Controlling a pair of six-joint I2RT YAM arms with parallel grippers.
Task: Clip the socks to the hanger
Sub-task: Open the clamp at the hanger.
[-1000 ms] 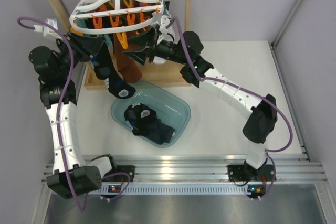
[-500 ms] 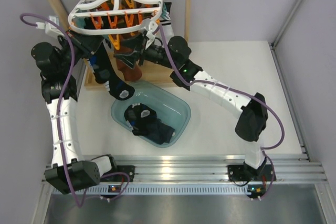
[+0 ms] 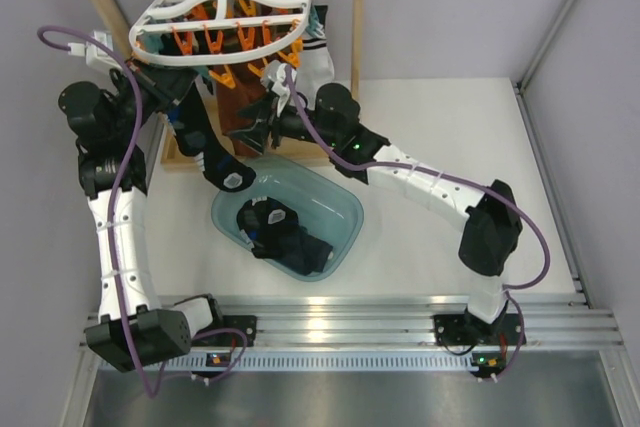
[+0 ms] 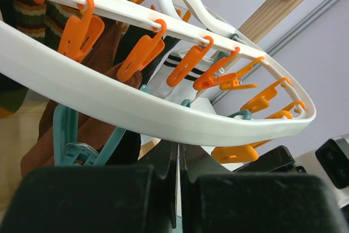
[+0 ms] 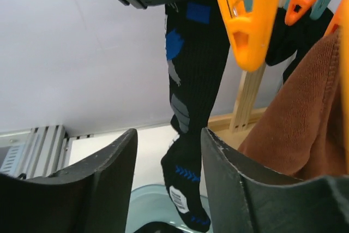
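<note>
The white lattice hanger (image 3: pixel 225 12) hangs from the wooden rack, with orange clips (image 4: pixel 82 28) and teal clips below it. My left gripper (image 3: pixel 178 99) is just under the hanger's rim (image 4: pixel 163 113), its jaws pressed together (image 4: pixel 179 145). It is shut on a black sock with blue and grey marks (image 3: pixel 215 147), which dangles from it (image 5: pixel 196 80). My right gripper (image 3: pixel 252 134) is open and empty (image 5: pixel 169 135), level with the sock's lower part and just short of it. More dark socks (image 3: pixel 290 242) lie in the bin.
A translucent teal bin (image 3: pixel 340 207) sits in front of the rack's wooden base (image 3: pixel 300 152). Large brown socks (image 3: pixel 245 112) hang right beside my right gripper (image 5: pixel 294 129). A white striped sock (image 3: pixel 318 52) hangs at the hanger's right end. An orange clip (image 5: pixel 248 20) hangs above my right fingers.
My right gripper has moved down, from under the hanger to beside the lower part of the hanging black sock. My left arm shifted slightly and its gripper has closed.
</note>
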